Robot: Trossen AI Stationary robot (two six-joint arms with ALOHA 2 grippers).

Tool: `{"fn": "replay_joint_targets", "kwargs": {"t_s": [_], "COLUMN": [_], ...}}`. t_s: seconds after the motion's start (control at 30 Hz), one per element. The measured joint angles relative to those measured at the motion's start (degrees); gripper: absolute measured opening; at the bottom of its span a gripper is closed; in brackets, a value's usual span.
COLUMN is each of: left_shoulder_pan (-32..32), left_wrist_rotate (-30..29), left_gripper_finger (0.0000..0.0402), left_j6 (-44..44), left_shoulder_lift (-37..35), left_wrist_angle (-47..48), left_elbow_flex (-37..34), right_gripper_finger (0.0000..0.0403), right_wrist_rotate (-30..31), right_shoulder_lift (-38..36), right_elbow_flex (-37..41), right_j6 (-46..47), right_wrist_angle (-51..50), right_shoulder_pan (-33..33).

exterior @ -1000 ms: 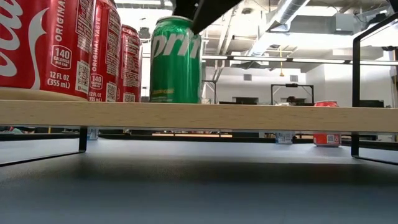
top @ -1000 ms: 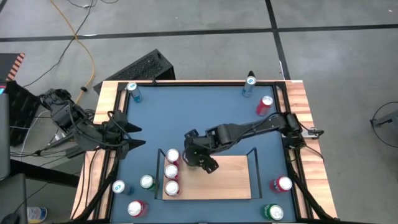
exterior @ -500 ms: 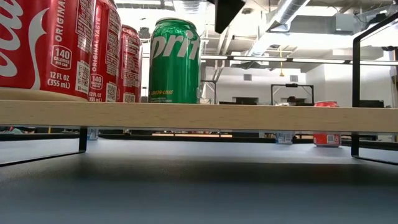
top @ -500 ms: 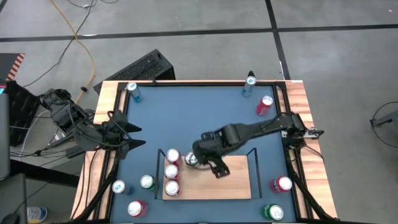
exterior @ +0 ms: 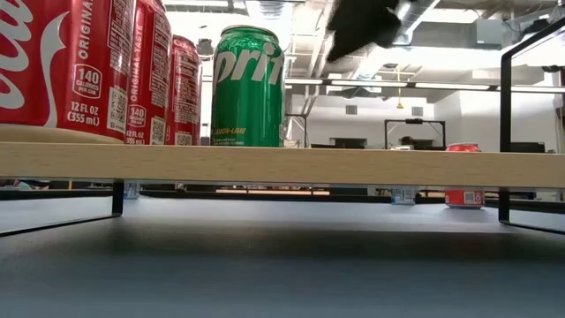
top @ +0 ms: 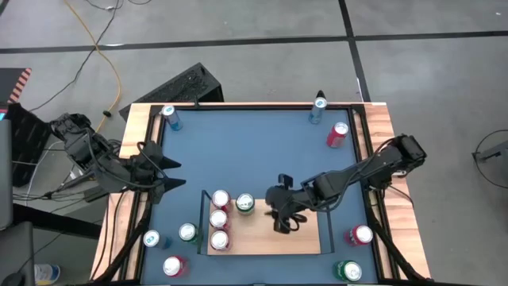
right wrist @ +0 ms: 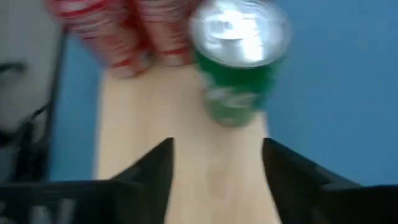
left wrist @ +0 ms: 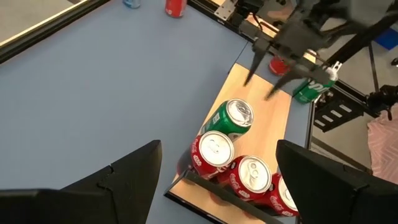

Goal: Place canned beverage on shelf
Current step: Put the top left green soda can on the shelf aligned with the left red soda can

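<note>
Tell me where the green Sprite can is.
In the high view, the green Sprite can stands on the shelf near its far edge, beside the red cans.

The right arm reached in from the table's right side, its right gripper [top: 284, 222] over the middle of the table with fingers [left wrist: 250, 67] apart and nothing between them, while the left arm waited at the left edge, its left gripper [top: 176, 174] open.
</note>
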State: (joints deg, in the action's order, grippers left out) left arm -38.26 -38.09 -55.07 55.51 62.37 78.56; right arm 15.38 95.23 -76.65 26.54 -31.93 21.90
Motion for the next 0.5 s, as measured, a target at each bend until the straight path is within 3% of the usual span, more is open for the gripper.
{"fn": "replay_joint_targets", "kwargs": {"t_s": [0.17,0.23,0.5], "left_shoulder_pan": [0.0,0.0,0.0], "left_wrist_rotate": [-0.1,-0.1,-0.1], "left_gripper_finger": [0.0302,0.0302,0.0302], "left_j6": [-0.4,-0.6,-0.5], "left_shoulder_lift": [0.0,0.0,0.0], "left_wrist_angle": [-0.2,-0.2,0.1], "left_elbow_flex": [0.0,0.0,0.0], "right_gripper_finger": [0.0054,0.0015,0.0014], "right_wrist_rotate": [2.1,2.0,0.9], "right_shoulder_lift": [1.7,2.7,3.6], "right_elbow_flex": [2.3,2.0,2.2], "right_j6": [1.6,0.9,0.0], "right_wrist_angle": [3.4,6.4,8.4], "right_shoulder_pan": [-0.3,-0.3,-0.9]}}
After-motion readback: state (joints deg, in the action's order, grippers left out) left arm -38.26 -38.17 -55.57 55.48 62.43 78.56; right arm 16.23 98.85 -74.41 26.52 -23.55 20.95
